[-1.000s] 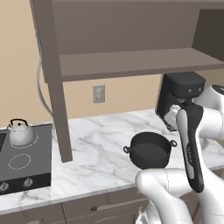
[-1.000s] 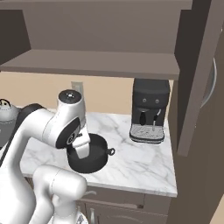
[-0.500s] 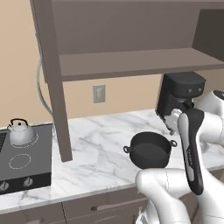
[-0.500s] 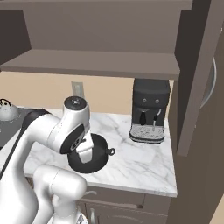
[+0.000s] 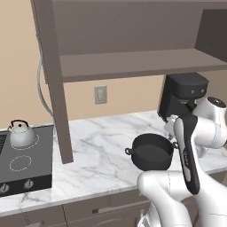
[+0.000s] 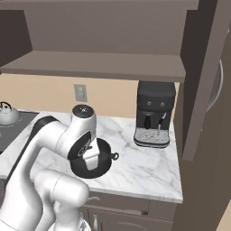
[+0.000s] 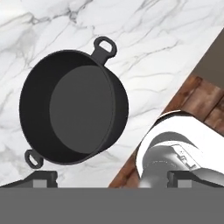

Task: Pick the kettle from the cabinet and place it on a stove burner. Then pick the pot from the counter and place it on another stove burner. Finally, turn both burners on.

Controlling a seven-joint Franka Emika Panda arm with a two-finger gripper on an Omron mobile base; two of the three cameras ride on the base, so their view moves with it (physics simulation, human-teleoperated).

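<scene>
The pot (image 7: 73,107) sits empty on the white marble counter (image 5: 102,150), near the front edge, one loop handle at the upper right and the other at the lower left in the hand view. Our gripper (image 7: 111,177) hangs above it with its two dark tips spread wide and nothing between them — no contact with the pot yet.

Further out, the kettle (image 5: 21,133) already stands on a rear burner of the cooktop (image 5: 40,164), so we judge the first part of the task done. The cabinet (image 5: 133,62) shelf above the counter is bare in what we can see of it. A ring in front of the kettle is free for the pot, and the small knobs (image 5: 29,183) at the cooktop's front look untouched as far as we can tell.

Left for us — grasp the pot, carry it past the cabinet's upright to the free burner, then turn both knobs.

The black coffee machine (image 6: 155,113) stands beside the pot toward the wall; we read no brand or writing anywhere.
</scene>
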